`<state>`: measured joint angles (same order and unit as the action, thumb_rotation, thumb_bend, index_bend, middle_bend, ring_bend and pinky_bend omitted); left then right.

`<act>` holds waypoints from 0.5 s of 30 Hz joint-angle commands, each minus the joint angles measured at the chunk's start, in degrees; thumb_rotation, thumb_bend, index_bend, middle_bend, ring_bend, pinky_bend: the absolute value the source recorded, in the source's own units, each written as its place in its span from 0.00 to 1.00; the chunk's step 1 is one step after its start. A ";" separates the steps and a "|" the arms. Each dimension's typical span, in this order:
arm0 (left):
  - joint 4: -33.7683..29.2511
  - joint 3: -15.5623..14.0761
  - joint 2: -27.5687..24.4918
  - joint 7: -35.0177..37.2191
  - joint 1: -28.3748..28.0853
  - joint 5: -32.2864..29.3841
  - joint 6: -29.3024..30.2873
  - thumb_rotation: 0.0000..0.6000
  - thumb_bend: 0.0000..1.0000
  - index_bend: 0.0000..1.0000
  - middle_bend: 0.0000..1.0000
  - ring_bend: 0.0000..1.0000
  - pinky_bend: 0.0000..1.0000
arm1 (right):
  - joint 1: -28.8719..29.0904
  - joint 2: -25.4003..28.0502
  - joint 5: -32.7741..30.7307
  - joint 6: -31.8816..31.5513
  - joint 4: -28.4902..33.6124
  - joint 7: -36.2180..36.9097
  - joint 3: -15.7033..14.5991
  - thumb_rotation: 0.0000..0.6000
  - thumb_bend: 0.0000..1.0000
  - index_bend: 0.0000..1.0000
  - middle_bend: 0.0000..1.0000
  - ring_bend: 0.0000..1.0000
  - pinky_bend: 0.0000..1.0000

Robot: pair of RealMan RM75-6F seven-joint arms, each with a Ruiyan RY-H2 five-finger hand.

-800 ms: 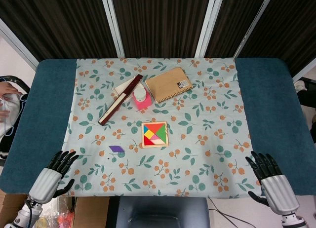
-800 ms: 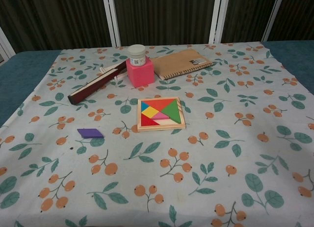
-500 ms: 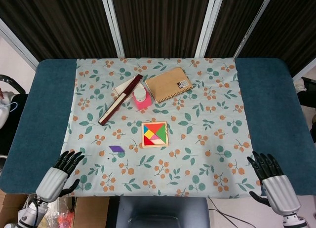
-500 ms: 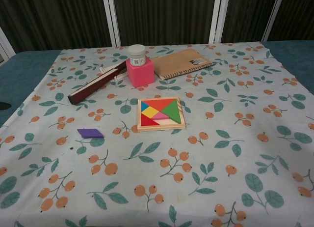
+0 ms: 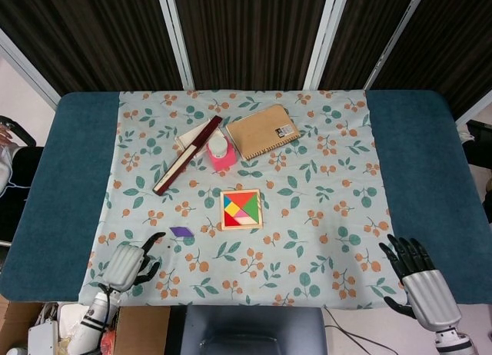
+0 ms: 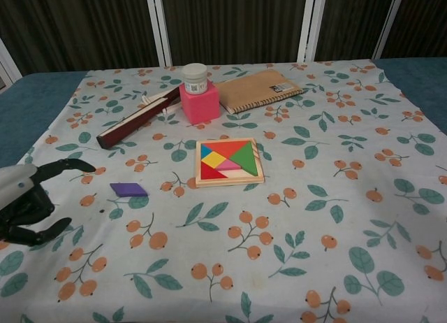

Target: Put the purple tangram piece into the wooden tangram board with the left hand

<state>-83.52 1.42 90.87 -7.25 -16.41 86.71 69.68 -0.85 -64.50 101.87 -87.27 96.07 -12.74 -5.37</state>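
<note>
The left hand point(image 5: 129, 264) hovers open and empty near the table's front-left corner, fingers loosely curled, close to the purple tangram piece point(image 5: 181, 232). The piece lies flat, long axis left-right, left of the wooden tangram board point(image 5: 241, 209).

A blue table point(image 5: 427, 163) carries a floral cloth point(image 5: 323, 209). On the cloth, the tangram board point(image 5: 241, 209) sits centrally; the purple piece point(image 5: 181, 232) lies near its left, while a dark case point(image 5: 187, 155), pink block point(image 5: 224, 156) and notebook point(image 5: 263, 131) lie behind it.
</note>
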 commanded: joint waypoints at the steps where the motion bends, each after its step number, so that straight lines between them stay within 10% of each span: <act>1: -3.46 5.39 4.27 -6.82 -2.90 -7.33 -3.11 1.00 0.40 0.25 1.00 1.00 1.00 | 0.00 0.06 0.02 -0.06 -0.01 0.22 -0.05 1.00 0.12 0.00 0.00 0.00 0.00; 15: 2.17 11.15 12.78 -15.93 -8.34 -22.30 -7.63 1.00 0.37 0.31 1.00 1.00 1.00 | -0.10 0.51 0.67 -1.04 -0.22 1.55 -0.18 1.00 0.12 0.00 0.00 0.00 0.00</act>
<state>-82.63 11.86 102.52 -22.54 -23.90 65.58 62.58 -0.93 -64.00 102.53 -88.28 95.86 -11.21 -5.55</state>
